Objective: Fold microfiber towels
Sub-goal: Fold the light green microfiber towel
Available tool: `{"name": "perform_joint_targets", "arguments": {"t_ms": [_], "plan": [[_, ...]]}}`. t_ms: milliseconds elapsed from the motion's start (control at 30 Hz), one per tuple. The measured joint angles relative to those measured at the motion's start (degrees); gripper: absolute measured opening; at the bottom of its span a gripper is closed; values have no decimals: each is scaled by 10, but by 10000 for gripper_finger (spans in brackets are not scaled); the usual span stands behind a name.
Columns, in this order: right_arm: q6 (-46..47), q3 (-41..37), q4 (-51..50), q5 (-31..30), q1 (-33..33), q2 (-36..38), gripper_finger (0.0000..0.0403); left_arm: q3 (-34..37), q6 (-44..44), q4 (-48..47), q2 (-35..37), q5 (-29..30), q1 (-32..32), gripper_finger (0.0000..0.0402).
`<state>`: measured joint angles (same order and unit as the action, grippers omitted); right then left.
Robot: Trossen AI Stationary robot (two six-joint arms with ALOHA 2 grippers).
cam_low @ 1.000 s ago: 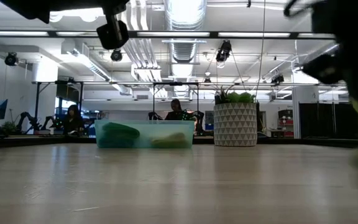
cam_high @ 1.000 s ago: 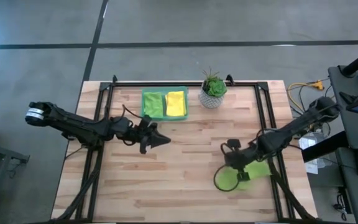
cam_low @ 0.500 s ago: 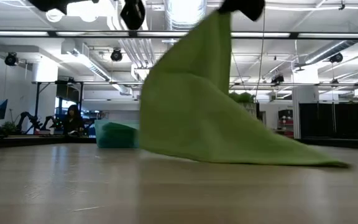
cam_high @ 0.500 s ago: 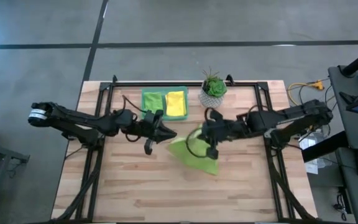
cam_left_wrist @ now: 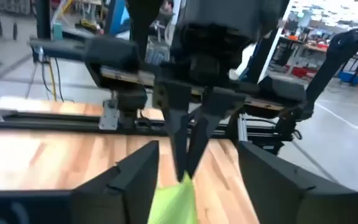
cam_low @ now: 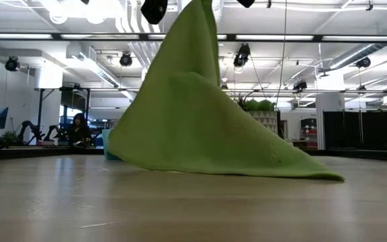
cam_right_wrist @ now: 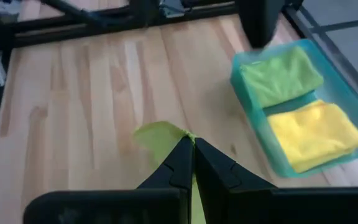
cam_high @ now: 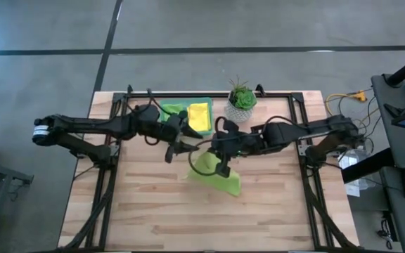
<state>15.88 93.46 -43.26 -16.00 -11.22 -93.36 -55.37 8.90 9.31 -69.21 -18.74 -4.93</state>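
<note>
Seen from overhead at mid-table: right gripper [cam_high: 219,150] clamped shut on one corner of a lime green microfiber towel [cam_high: 216,173], lifting that corner clear while the rest drapes down onto the pale wooden slatted table [cam_high: 153,204]. From table height, the same cloth hanging as a tall green tent, peak near the top edge, lower hem spread wide and resting on the wood. In the right wrist view, dark fingers [cam_right_wrist: 185,163] pressed together with a tuft of green cloth pinched at their tips.

Left gripper [cam_high: 179,143] just beside the raised corner, jaws spread apart and holding nothing. In the left wrist view, its two dark fingers [cam_left_wrist: 135,177] standing wide, framing the other arm's closed fingers and the pinched green tip between them.

Toward the far edge of the table, a translucent green rectangular plastic tray [cam_high: 166,107] holding a second folded lime green towel [cam_high: 176,117] and a folded yellow microfiber towel [cam_high: 199,116] side by side; the left arm partly crossing over the tray's near side. Just beside the tray, a small green plant in a white patterned pot [cam_high: 240,102].

Beyond the table in the level view, a workshop with ceiling lights and a seated person [cam_low: 78,129] at far left.
</note>
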Motion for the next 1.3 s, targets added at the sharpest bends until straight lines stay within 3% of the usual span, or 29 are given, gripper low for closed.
{"name": "perform_joint_targets", "arguments": {"t_ms": [267,400,633,833,1000,1300], "plan": [[30,43,-37,-73,11,-20,9,2,83,-54,-4,14,0,228],[34,54,-37,-78,22,-18,9,4,103,-90,-8,53,1,228],[16,66,-37,-77,31,-18,9,4,130,-110,-44,58,1,228],[6,78,-50,-77,34,-17,9,5,129,-196,-82,60,2,226],[2,93,-72,-77,34,-15,9,5,88,-248,-96,60,2,198],[4,97,-94,-78,34,1,9,30,47,-302,-96,52,2,112]]}}
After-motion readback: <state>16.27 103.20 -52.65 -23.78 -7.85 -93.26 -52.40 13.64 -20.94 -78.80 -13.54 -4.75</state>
